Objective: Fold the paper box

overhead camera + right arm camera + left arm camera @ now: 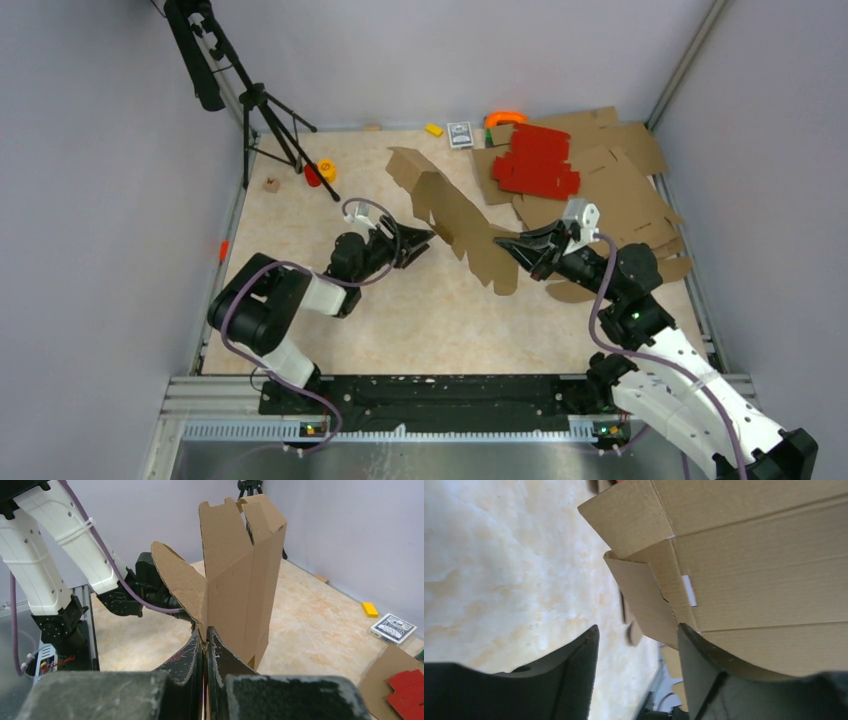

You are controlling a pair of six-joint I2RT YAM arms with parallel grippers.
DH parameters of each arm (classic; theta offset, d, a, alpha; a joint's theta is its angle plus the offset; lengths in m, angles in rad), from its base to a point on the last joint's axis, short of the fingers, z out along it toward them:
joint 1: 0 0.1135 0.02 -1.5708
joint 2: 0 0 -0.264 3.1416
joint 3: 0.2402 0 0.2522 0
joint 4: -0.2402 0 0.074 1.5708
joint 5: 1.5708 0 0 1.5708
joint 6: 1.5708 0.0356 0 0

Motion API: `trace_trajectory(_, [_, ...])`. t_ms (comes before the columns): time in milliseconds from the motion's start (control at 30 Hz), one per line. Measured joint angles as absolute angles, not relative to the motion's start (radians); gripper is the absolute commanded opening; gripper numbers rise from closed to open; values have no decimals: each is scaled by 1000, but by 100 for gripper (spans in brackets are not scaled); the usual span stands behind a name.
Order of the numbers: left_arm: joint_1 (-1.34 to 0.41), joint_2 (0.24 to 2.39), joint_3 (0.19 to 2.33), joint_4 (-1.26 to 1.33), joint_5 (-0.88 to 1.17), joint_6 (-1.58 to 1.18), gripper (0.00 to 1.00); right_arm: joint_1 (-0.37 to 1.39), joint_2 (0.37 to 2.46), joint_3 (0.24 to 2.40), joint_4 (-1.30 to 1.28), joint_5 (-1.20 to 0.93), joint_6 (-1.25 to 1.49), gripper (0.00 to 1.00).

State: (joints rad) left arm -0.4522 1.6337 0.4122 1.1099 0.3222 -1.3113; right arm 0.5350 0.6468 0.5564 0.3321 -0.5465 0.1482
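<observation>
The right gripper (205,636) is pressed together, and a thin edge of the paper box (240,580) is pinched between its two fingers. The box is held up above the desk (300,230), in the middle, between the two arms. Its brown panels are partly bent along the creases, and its flaps are stuck out at the top.

The left gripper (638,635) is spread wide, and nothing is held between its fingers. The box is seen just beside one finger (696,670), on that finger's outer side. Whether it is touched there cannot be told.

At the far right of the desk, red cardboard sheets (538,160) are laid on top of flat brown cardboard sheets (625,165). A black tripod (268,112) is stood at the far left corner.
</observation>
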Motion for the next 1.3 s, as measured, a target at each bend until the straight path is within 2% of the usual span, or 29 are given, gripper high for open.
trace_trajectory(100, [-452, 1634, 414, 1080, 323, -1299, 86, 535, 645, 556, 332, -545, 148, 0])
trace_trajectory(167, [-452, 1633, 415, 1069, 322, -1291, 86, 535, 645, 556, 332, -544, 148, 0])
trace_trajectory(233, [-452, 1627, 415, 1061, 319, -1282, 81, 535, 645, 556, 332, -543, 148, 0])
trace_trajectory(300, [-453, 1618, 416, 1055, 316, -1277, 69, 535, 645, 556, 332, -543, 148, 0])
trace_trajectory(400, [-453, 1616, 424, 1041, 316, -1271, 35, 535, 645, 556, 332, -543, 148, 0])
trace_trajectory(500, [-454, 1622, 435, 1040, 321, -1267, 18, 535, 645, 555, 332, -542, 148, 0])
trace_trajectory(633, [-455, 1633, 436, 1039, 320, -1266, 1, 535, 632, 552, 333, -525, 148, 0])
trace_trajectory(1000, [-454, 1605, 409, 980, 311, -1217, 0, 535, 622, 514, 306, -332, 148, 0])
trace_trajectory(1300, [-498, 1555, 351, 861, 237, -1104, 0, 542, 788, 429, 331, -173, 215, 0])
